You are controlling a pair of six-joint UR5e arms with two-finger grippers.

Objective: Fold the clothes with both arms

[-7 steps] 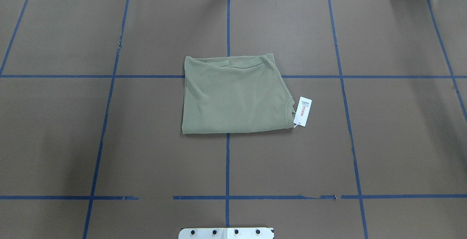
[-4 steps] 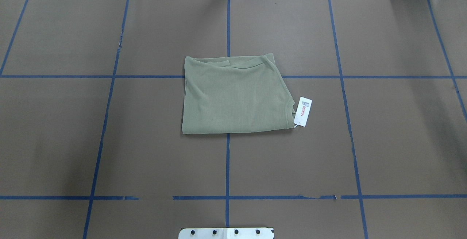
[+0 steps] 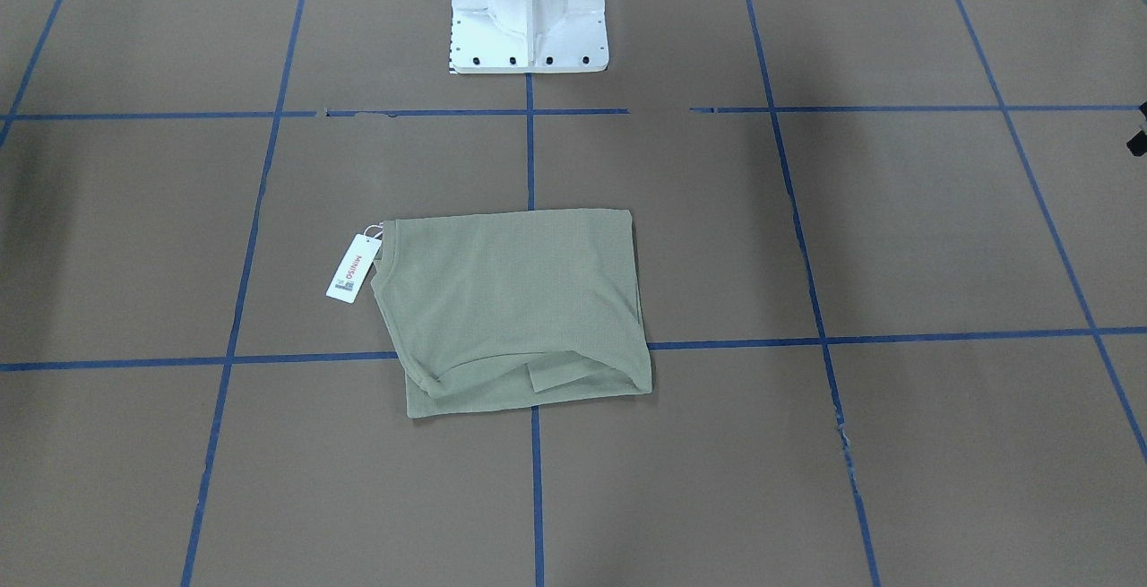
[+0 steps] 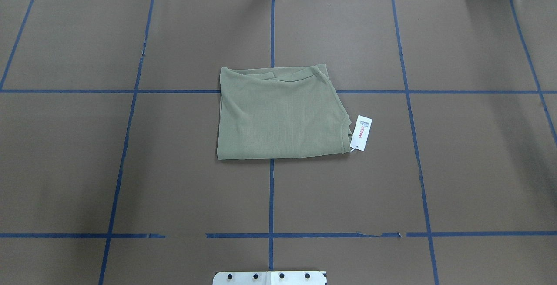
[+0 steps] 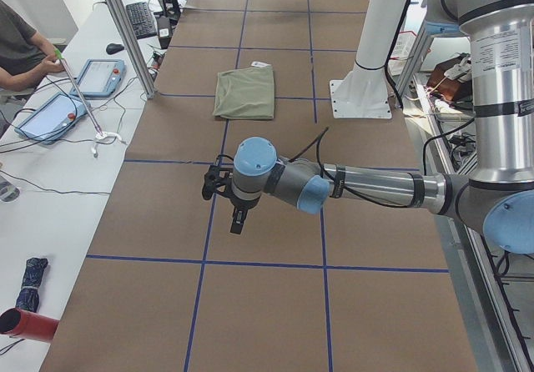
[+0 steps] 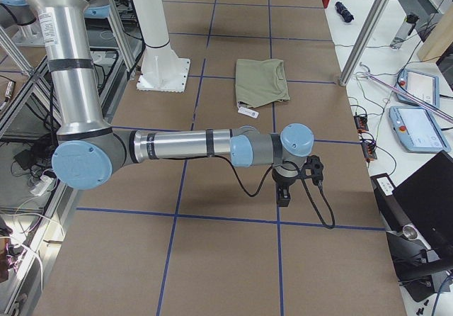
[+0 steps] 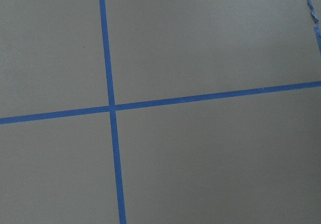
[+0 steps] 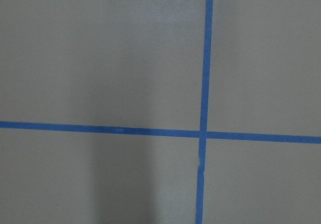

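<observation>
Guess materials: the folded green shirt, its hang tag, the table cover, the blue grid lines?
Olive-green shirt: soft knit fabric, matte; fine ribbing and limp creases show.
Hang tag: stiff white card, probably paper, with printed red lettering.
Table cover: brown matte sheet, likely paper; its far edge lies wavy.
Blue grid lines: adhesive tape, judging by torn, gapped stretches.
</observation>
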